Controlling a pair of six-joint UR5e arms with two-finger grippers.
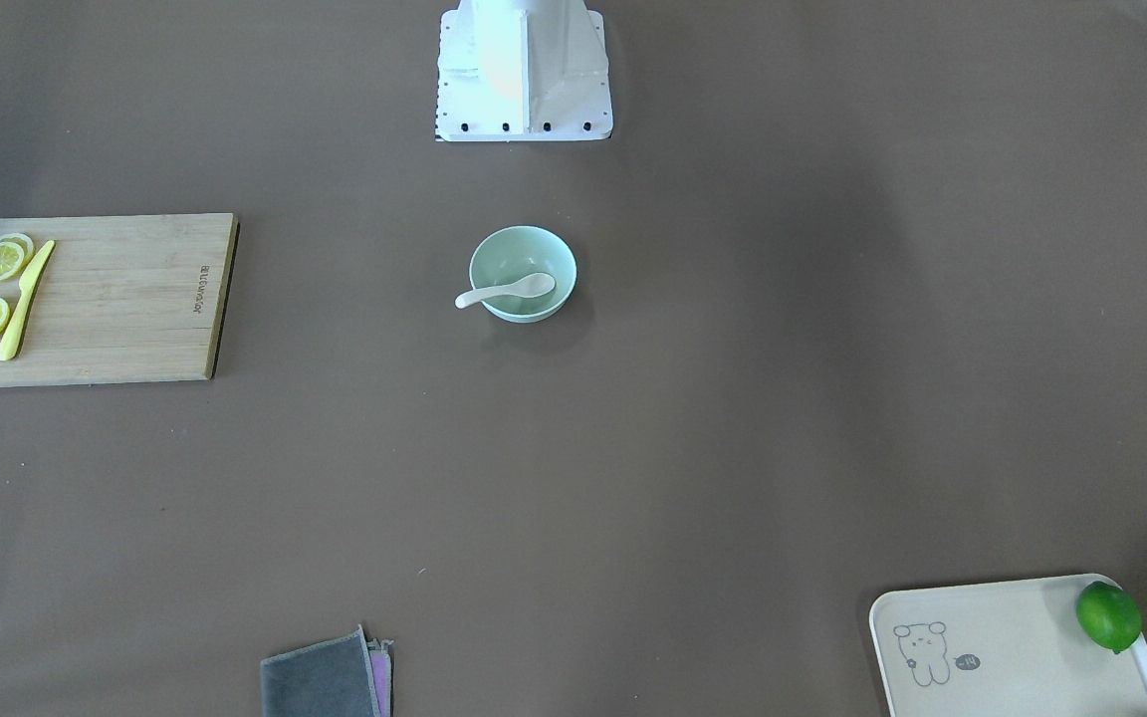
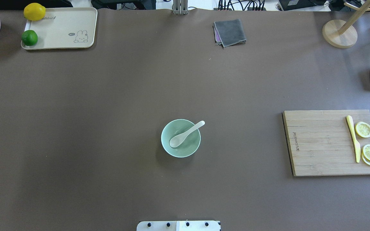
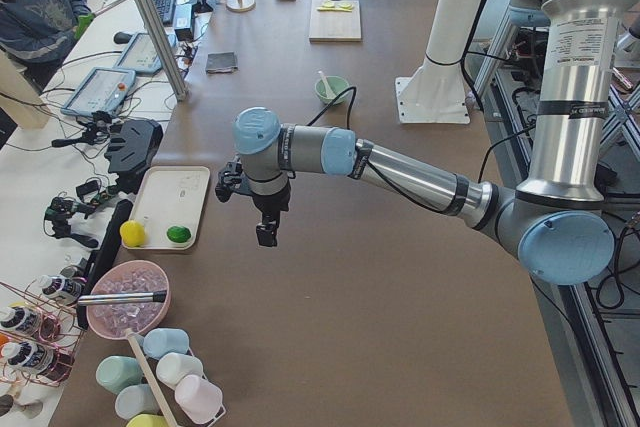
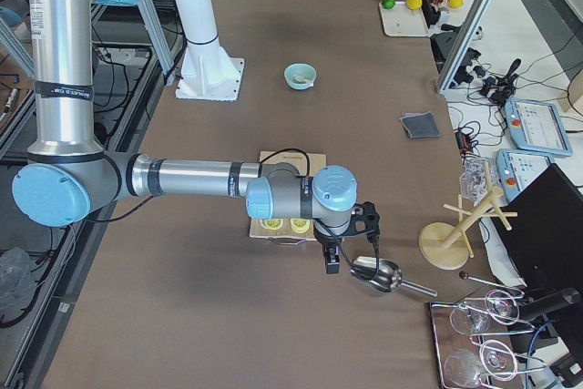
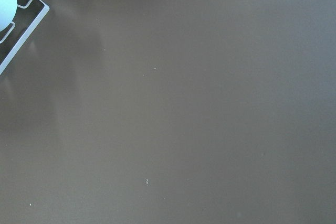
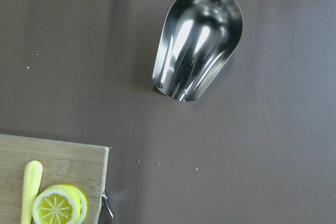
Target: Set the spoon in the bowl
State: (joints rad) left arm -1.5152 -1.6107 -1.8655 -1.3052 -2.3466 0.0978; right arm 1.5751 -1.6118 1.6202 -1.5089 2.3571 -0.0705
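Spoon (image 2: 185,134) in bowl (image 2: 189,149), handle over rim; "rabbit"-lettered tray (image 2: 59,35); left fingers (image 3: 265,237), right fingers (image 4: 332,263): state indiscernible.

Jaw state unreadable for left end effector (image 3: 266,236) and right end effector (image 4: 332,262): side views only. At desk corner, cream rectangular tray with bear drawing (image 1: 1017,622) cut by frame edge. Handle of shiny steel scoop (image 6: 199,45) cropped.

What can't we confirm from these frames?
- Tray: cut by front-facing view's edge.
- Pale object: cut off at left wrist view's corner; unidentifiable.
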